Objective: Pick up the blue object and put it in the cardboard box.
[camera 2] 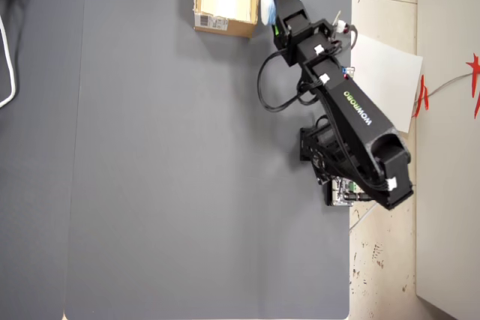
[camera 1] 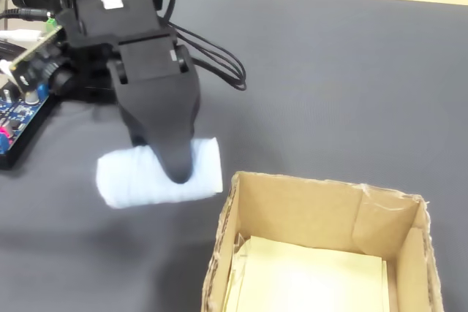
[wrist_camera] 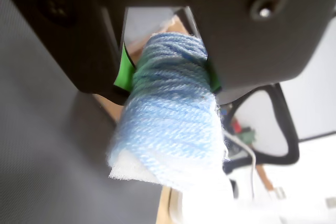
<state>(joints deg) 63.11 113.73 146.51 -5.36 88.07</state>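
One soft block, the blue object point(wrist_camera: 170, 114), sits clamped between the gripper point(camera 1: 175, 169) jaws, just beside the cardboard box point(camera 1: 292, 210), outside its wall. Prob. light, squashy, fuzzy yarn wrap over white foam, so non-slip; mid-body hold, as now, looks best. Hard to tell: whether it's lifted or resting on the mat point(camera 1: 351, 85). Overhead view hides most of it behind the arm; box's near side cut off in fixed view.

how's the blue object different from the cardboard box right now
The blue object is pale blue and soft, wound in yarn in the wrist view; the cardboard box is tan and stiff. The blue object is smaller than the box. The gripper is clamped on the blue object, while the box stands open and untouched beside it. Both are over the dark grey mat.
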